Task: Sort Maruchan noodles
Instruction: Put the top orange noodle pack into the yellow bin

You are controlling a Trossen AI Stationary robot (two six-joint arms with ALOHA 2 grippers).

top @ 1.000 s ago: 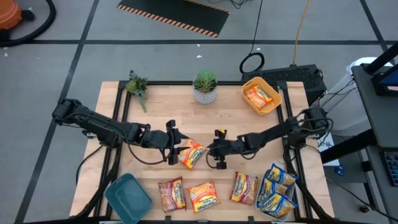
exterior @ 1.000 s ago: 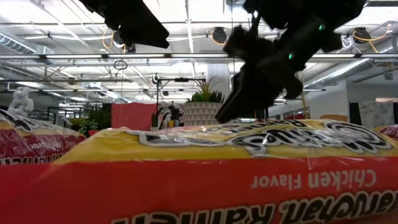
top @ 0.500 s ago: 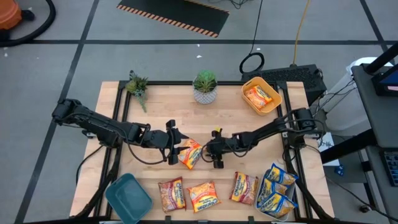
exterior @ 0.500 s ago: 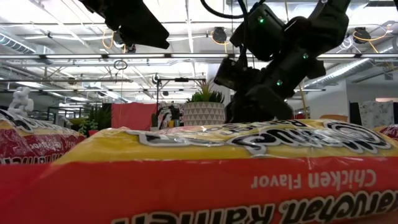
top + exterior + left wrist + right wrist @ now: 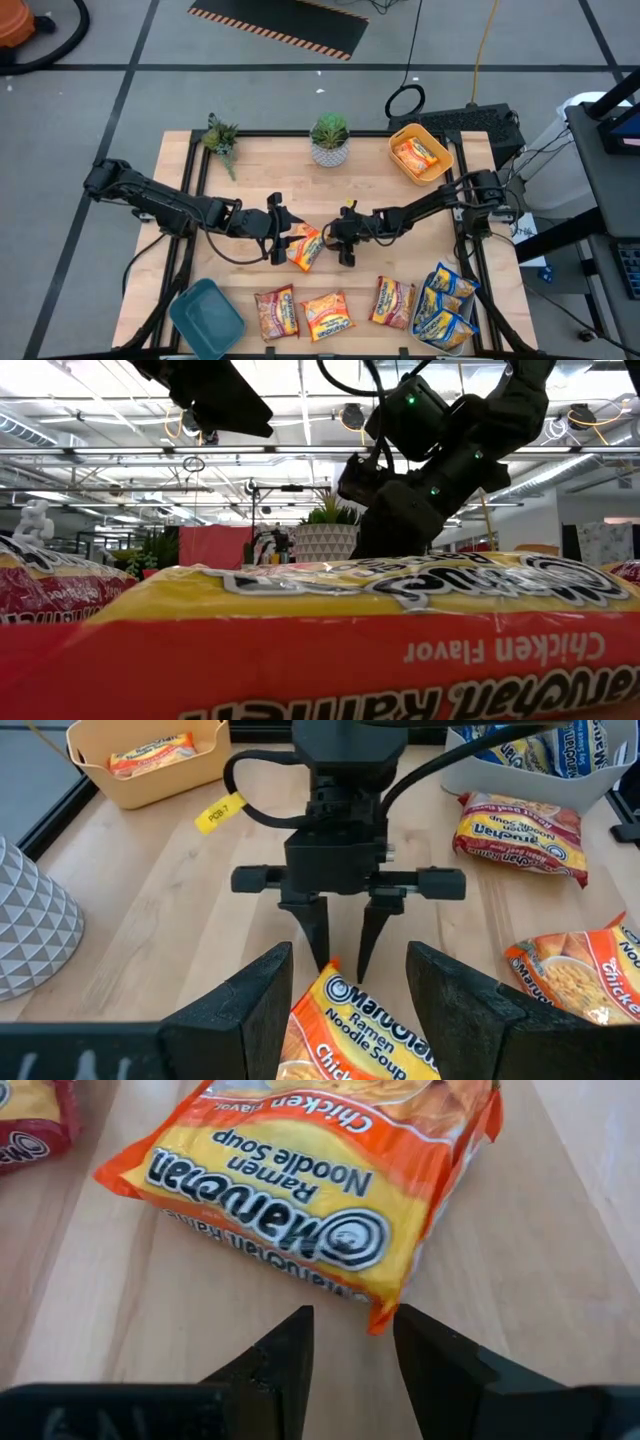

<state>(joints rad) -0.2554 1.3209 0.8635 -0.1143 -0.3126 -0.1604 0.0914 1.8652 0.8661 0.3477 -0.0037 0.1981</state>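
Observation:
An orange-yellow Maruchan packet [image 5: 306, 247] lies at mid-table, with my left gripper [image 5: 288, 245] part open above its left end. My right gripper [image 5: 330, 242] faces it from the right, open. Its two fingertips [image 5: 300, 1320] stand on either side of the packet's nearest corner [image 5: 378, 1323], and no touch shows. Three more packets [image 5: 328, 315] lie flat along the table's near edge. In the low view a packet lying on the table [image 5: 320, 640] fills the foreground and hides my right gripper's fingertips. My left gripper holds nothing; its two fingers are above the orange-yellow packet's left end [image 5: 345, 1020]. The fingers come from the table's left, slanting down. The packet lies flat on the table, printed face up.
A yellow bin [image 5: 441, 160] at the far right holds one orange packet. A teal bin [image 5: 205, 318] stands at the near left. A pale bin [image 5: 432, 322] at the near right holds blue-and-yellow packets. Two potted plants [image 5: 329, 140] stand along the far edge.
My right gripper has moved down and toward the table's left, up to the lying packet's nearest corner, and has rolled at the wrist. The packet has stayed where it was.

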